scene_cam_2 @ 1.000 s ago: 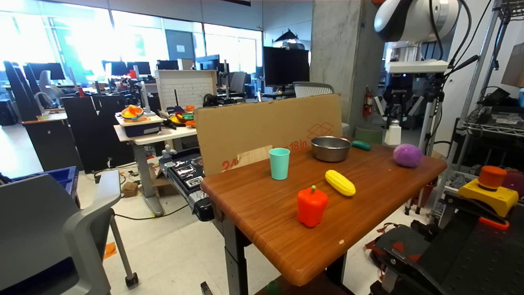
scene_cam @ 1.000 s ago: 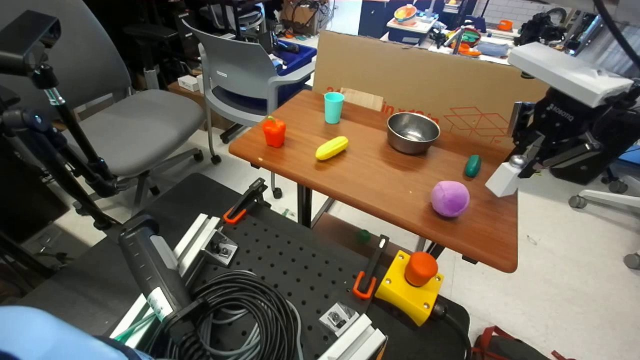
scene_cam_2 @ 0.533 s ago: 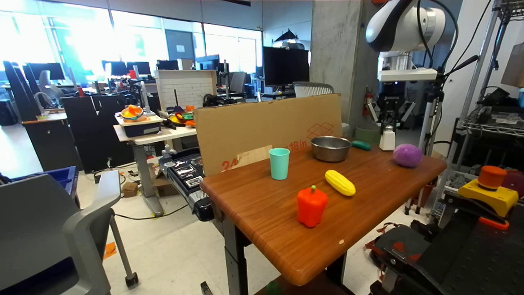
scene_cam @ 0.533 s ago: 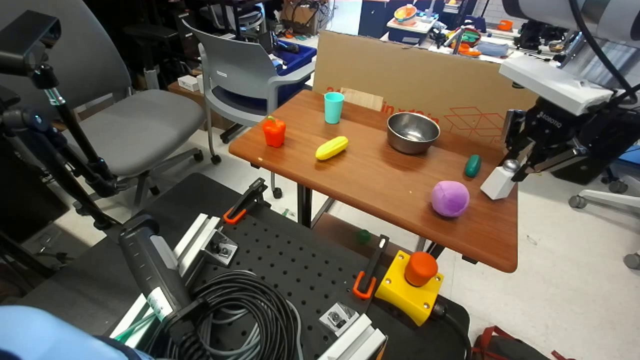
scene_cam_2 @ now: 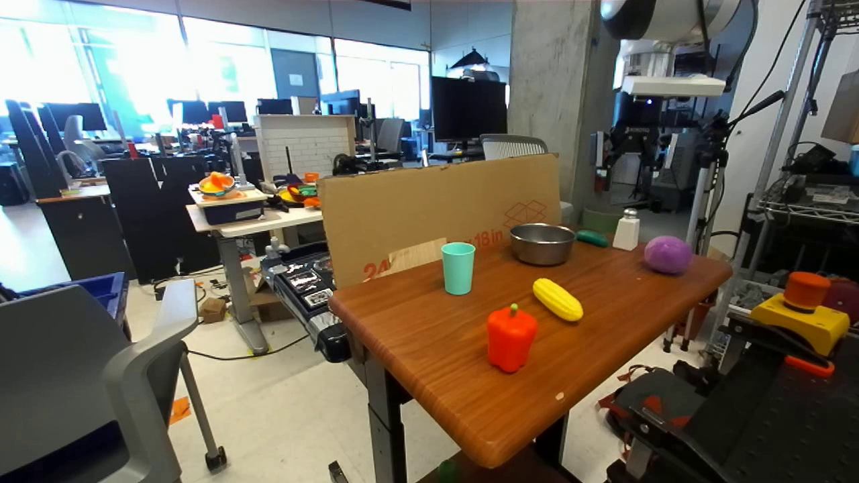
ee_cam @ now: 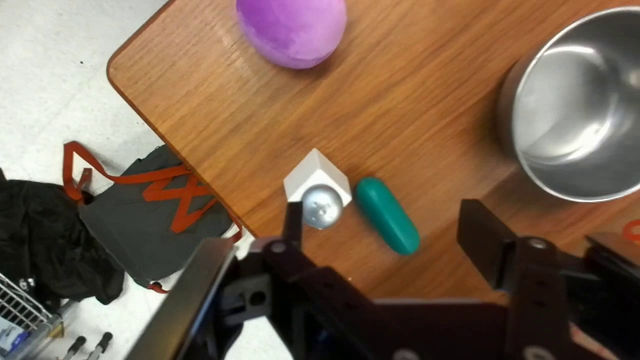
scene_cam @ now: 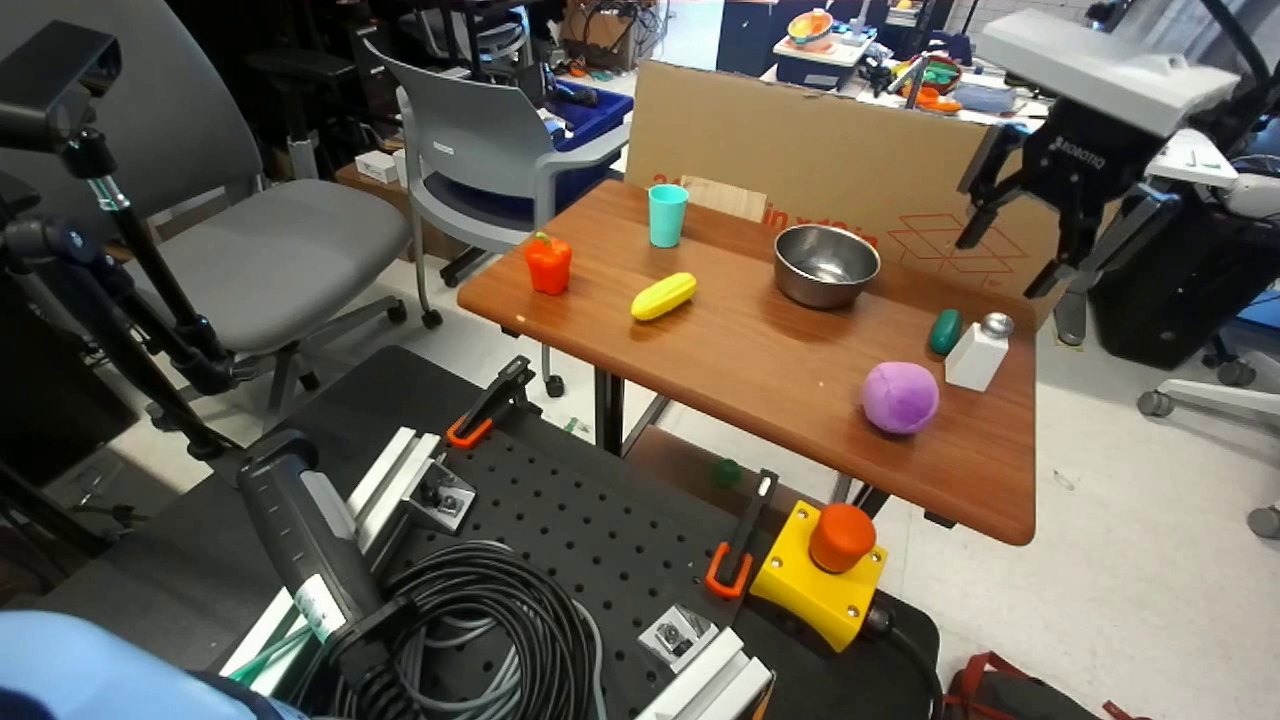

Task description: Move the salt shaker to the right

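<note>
The Robotiq gripper (scene_cam: 1004, 263) is now raised clear of the salt shaker (scene_cam: 979, 355), jaws parted; the shaker stands on the wooden table (scene_cam: 745, 345), just beside the green capsule-shaped object (scene_cam: 944, 331); long axis vertical, metallic cap (scene_cam: 997, 324) upward.

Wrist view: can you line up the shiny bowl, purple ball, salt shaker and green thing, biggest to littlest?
1. Shiny bowl, cut off by the picture's edge.
2. Purple ball, also cut off.
3. Salt shaker and green thing: too close to rank, since the shaker stands up toward the camera.
</note>
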You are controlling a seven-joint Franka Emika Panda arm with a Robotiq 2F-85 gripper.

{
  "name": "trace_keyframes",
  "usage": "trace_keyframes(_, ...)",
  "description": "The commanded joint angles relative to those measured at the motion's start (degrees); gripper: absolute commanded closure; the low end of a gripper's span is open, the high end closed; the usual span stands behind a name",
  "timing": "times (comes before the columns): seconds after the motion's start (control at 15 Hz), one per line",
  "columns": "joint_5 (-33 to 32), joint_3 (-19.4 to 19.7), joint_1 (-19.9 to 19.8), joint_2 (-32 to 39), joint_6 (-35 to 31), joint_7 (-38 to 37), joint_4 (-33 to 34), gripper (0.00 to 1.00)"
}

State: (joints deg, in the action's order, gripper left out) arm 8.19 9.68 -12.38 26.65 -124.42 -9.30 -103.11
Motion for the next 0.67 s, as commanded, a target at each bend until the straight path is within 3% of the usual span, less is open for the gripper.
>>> trace_keyframes(0.0, -0.41, -0.89, 1.80, -11.57, 0.37, 2.28, -8.83, 0.00)
trace_keyframes(0.27, -0.37, -1.61, 3.53, -20.87, 1.96, 2.67, -14.78, 0.00)
trace_keyframes(0.33, -0.01, -1.31, 3.26, -15.81, 0.70, 1.71, -10.43, 0.00)
trace_keyframes(0.6, -0.03, -1.38, 3.79, -20.37, 1.67, 1.81, -14.08, 0.00)
